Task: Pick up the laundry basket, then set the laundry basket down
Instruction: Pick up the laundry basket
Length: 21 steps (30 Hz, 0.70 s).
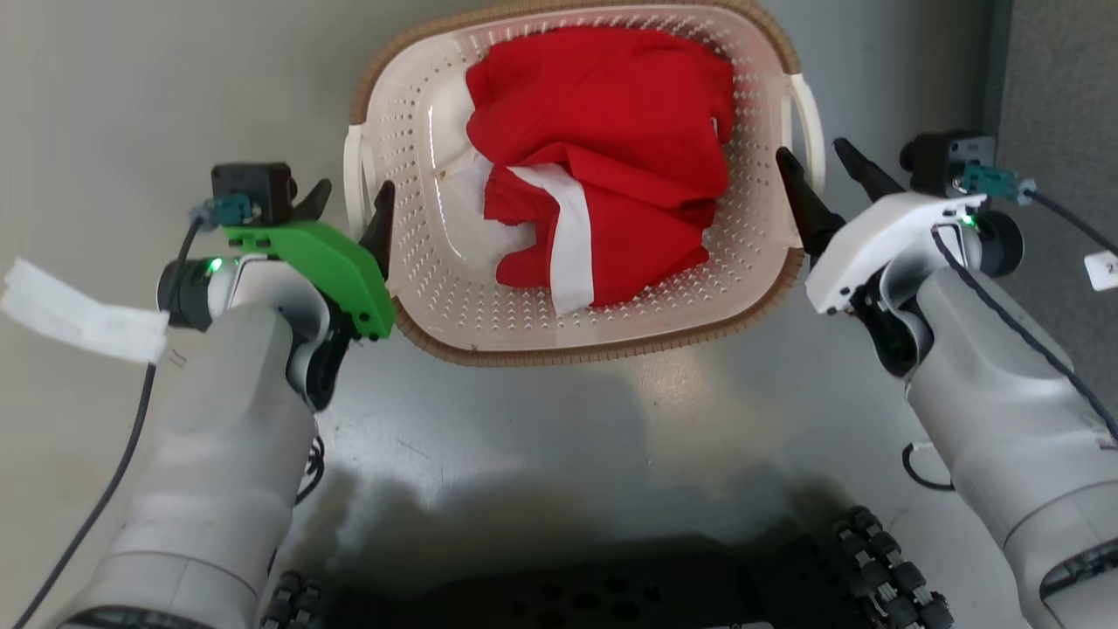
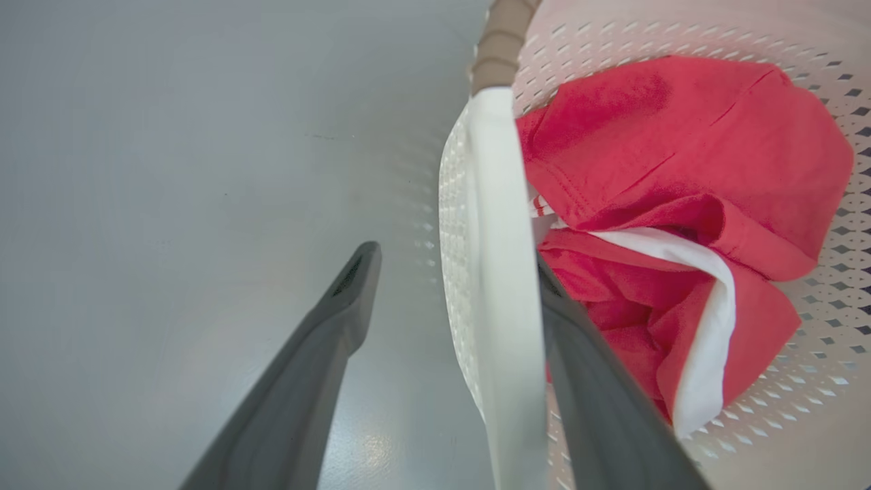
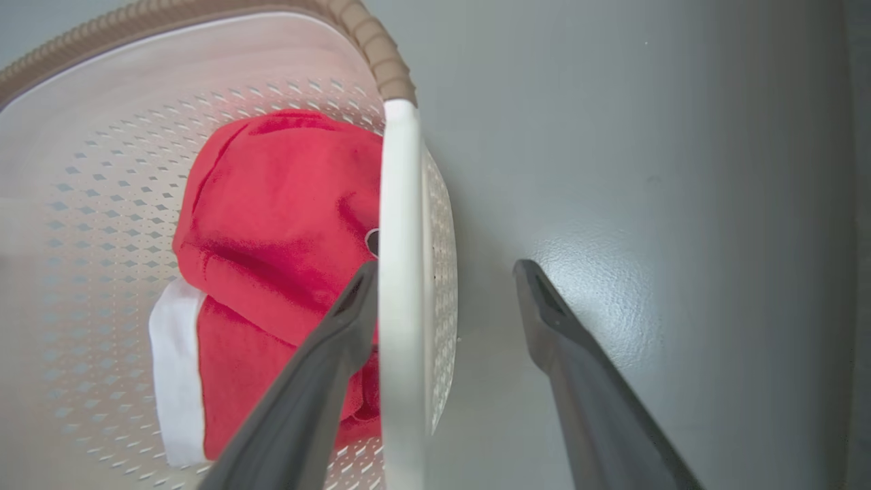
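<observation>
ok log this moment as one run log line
phase: pre-grasp | left gripper: open, astride left handle | right gripper: open, astride right handle | laundry basket: on grey floor, red-and-white cloth inside

The laundry basket (image 1: 419, 131) is smooth perforated plastic, its brown rim woven-textured. The cloth (image 1: 611, 131) inside looks soft and matt; the floor (image 1: 541, 419) is faintly glossy.

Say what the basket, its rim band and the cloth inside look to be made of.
Basket: moulded plastic, cream-white, smooth with a slight sheen; rows of even punched holes. Rim band: brown, ribbed like weave, but so regular it is probably moulded plastic too. Cloth: soft matte fabric, red with a white band; it creases and folds, perhaps knit cotton.
</observation>
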{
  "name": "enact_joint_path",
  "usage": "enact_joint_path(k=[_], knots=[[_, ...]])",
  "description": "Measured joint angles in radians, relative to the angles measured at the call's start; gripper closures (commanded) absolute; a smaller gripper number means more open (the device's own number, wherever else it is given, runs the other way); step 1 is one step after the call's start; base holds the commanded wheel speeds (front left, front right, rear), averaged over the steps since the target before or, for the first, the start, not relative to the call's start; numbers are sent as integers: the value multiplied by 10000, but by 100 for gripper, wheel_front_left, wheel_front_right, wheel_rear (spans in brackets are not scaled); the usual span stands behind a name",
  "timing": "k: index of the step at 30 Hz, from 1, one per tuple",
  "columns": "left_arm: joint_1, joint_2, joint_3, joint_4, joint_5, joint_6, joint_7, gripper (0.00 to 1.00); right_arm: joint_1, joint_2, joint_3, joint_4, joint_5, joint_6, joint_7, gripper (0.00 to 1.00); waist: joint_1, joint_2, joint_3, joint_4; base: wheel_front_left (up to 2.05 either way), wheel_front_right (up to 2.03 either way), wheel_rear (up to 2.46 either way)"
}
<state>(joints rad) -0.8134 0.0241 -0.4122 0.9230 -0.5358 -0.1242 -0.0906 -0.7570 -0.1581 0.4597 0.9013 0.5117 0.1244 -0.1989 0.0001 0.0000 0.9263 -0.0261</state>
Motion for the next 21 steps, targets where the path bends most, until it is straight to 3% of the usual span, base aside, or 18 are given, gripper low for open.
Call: enact_joint_path(k=[5, 6, 7, 8, 11, 13, 14, 16, 17, 18, 21], knots=[[-354, -2, -215, 140, -169, -2, 79, 0, -420, 2, 153, 222, 117, 0, 29, 0, 0, 0, 290, 40, 0, 0, 0], [-392, -6, -255, 207, -203, -2, 77, 0, -488, 6, 213, 268, 150, 0, 27, 15, 0, 0, 329, 54, 0, 0, 0], [-392, -6, -255, 207, -203, -2, 77, 0, -488, 6, 213, 268, 150, 0, 27, 45, 0, 0, 329, 54, 0, 0, 0], [-419, -8, -309, 284, -261, -4, 77, 0, -538, 12, 265, 320, 186, 0, 25, 53, 0, 0, 355, 68, 0, 0, 0], [-475, -19, -541, 380, -662, -35, 127, 0, -598, 46, 399, 495, 282, 0, 13, 51, 0, 0, 387, 96, 0, 0, 0], [-476, -19, -683, 405, -723, -35, 153, 0, -639, 48, 464, 566, 330, 0, 0, 58, -1, 0, 390, 96, 0, 0, 0], [-476, -19, -740, 408, -779, -35, 153, 16, -666, 56, 500, 598, 368, 0, -4, 62, 0, 0, 392, 96, 0, 0, 0], [-481, -19, -821, 414, -846, -35, 157, 60, -753, 92, 573, 669, 431, 2, -27, 77, 0, 0, 396, 95, 0, 0, 0], [-489, -21, -884, 408, -920, -36, 167, 76, -779, 100, 602, 683, 445, 2, -29, 85, -1, 0, 399, 94, 0, 0, 0], [-502, -48, -968, 403, -1037, -59, 165, 100, -798, 121, 633, 702, 451, 13, -33, 100, -1, 0, 401, 93, 0, 0, 0], [-546, -148, -1104, 380, -1331, -58, 161, 100, -832, 151, 709, 763, 506, 13, -117, 100, -1, 0, 403, 89, 0, 0, 0]])
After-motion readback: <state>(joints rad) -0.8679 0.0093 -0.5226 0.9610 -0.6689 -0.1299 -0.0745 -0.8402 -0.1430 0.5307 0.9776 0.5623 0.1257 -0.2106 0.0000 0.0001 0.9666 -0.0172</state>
